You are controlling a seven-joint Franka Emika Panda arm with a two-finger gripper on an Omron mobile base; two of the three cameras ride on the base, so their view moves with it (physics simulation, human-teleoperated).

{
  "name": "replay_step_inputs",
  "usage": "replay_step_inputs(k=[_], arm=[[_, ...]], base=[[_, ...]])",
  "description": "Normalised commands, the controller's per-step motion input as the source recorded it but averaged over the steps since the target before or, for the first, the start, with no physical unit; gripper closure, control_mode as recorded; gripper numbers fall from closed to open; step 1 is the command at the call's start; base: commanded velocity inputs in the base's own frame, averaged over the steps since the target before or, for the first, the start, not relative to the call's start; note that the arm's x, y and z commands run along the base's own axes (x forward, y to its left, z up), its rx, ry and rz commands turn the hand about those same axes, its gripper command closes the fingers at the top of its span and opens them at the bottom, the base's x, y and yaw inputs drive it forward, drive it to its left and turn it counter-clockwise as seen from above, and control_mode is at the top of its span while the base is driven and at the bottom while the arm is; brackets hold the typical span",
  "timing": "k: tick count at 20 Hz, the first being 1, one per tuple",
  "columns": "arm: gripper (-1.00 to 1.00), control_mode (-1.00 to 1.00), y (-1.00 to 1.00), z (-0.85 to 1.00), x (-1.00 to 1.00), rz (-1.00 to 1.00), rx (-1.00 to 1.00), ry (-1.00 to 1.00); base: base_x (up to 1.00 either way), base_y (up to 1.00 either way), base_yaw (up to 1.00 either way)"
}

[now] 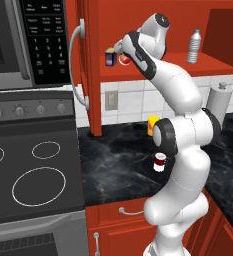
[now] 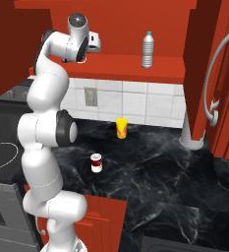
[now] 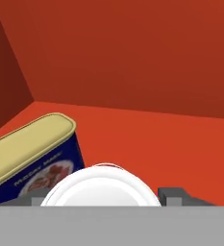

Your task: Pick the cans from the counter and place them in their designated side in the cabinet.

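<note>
Cans sit in two places. I see the red can [image 1: 123, 58] on the cabinet shelf [image 1: 208, 64], just beside the blue-and-yellow box [image 1: 109, 57], with the gripper [image 1: 122, 50] right over it; in the hand view its white top [image 3: 101, 188] lies between the two finger tips [image 3: 170, 195]. I cannot tell whether the jaws grip it or stand clear of it. The maroon can [image 1: 160, 161] stands upright on the bench [image 1: 118, 155], black marble with white veining, near the front edge. A yellow-orange cup [image 2: 121, 128] stands farther back by the white tiled wall [image 2: 130, 101]. A clear bottle [image 2: 147, 49] stands on the shelf, well apart from the red can. The stovetop [image 1: 28, 170] adjoins the bench, with a microwave [image 1: 23, 40] above it. The cabinet door [image 1: 85, 65] stands open, its silver handle [image 1: 77, 65] facing me.
</note>
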Motion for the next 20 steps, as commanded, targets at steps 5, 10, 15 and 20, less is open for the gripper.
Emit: replay_step_inputs(k=[5,10,15,20], arm=[[-1.00,-1.00,0.00,-0.02,0.00,0.01,-0.01,-0.10],[-1.00,-1.00,0.00,0.00,0.00,0.02,-0.01,-0.14],[-1.00,-1.00,0.00,0.00,0.05,0.02,-0.01,-0.15],[-1.00,-1.00,0.00,-0.02,0.17,0.01,-0.02,-0.15]], base=[[0.00,0.00,0.00],[0.00,0.00,0.00],[0.00,0.00,0.00],[0.00,0.00,0.00]])
